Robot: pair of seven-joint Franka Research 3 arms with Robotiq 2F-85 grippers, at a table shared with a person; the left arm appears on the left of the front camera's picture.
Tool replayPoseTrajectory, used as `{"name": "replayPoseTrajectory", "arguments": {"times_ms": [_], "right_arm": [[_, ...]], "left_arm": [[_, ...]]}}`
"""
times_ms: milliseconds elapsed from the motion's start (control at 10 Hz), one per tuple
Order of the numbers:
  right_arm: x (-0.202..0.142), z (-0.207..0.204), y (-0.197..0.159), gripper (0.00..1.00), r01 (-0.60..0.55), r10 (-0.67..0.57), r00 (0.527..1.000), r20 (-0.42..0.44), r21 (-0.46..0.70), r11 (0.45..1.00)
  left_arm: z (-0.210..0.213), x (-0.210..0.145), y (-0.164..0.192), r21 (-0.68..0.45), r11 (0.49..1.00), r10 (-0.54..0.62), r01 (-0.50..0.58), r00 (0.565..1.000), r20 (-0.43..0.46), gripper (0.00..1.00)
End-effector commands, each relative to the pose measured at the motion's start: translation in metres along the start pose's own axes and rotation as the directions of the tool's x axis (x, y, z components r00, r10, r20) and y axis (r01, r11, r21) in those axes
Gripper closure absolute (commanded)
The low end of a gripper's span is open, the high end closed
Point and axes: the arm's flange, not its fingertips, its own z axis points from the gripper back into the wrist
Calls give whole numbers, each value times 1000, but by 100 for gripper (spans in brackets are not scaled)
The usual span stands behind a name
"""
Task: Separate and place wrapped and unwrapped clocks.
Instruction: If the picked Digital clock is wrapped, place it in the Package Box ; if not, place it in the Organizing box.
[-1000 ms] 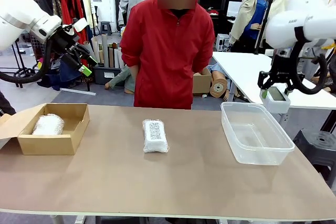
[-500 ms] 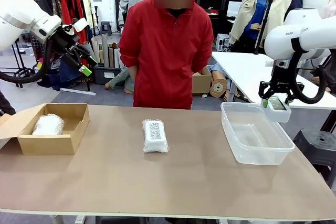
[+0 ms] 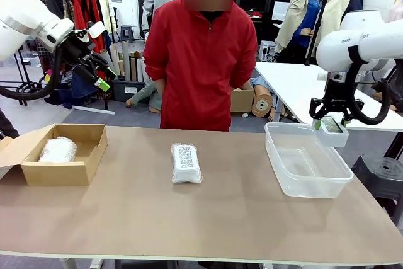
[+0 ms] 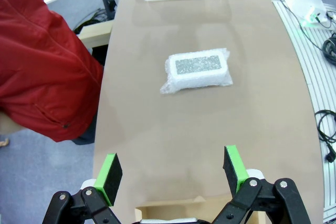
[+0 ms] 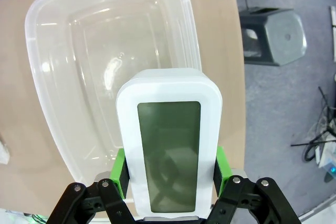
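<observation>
white bubble wrap around a labelled bundle (image 3: 186,162) lying flat mid-table (image 3: 220,225), dark printed patch facing up, print too fine to read. lettering on the right arm (image 3: 352,42) likewise too small to make out. plain bundle (image 3: 58,149) inside an open cardboard box (image 3: 60,173) at the left end. bare white clock (image 5: 167,145) with grey-green screen clamped by its sides in the right tool (image 5: 170,174), over the far right corner of a clear plastic bin (image 3: 315,188); touching the rim or not, impossible to tell. left tool (image 4: 170,169) wide open, holding nothing, raised high above the box end. person in a red jacket (image 3: 204,61) standing at the far edge, behind the labelled bundle.
</observation>
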Motion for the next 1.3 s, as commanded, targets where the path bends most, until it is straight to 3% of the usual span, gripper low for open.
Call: {"name": "replayPoseTrajectory", "arguments": {"times_ms": [0, 400, 600, 1200], "right_arm": [[5, -12, -1, 100, -68, 68, 998, 17, 24, 997], [14, -40, 16, 100, -120, 120, 993, -17, 26, 992], [17, -51, 22, 100, -106, 105, 994, 14, 76, 991], [19, -110, 45, 100, -71, 76, 997, -31, 135, 988]], "left_arm": [[1, 0, -1, 2, 1000, 1, -1, 1000, 0, 0], [1, 0, -1, 2, 1000, 1, -1, 1000, 0, 0], [1, 0, -1, 2, 1000, 1, -1, 1000, 0, 0], [1, 0, -1, 2, 1000, 1, -1, 1000, 0, 0]]}}
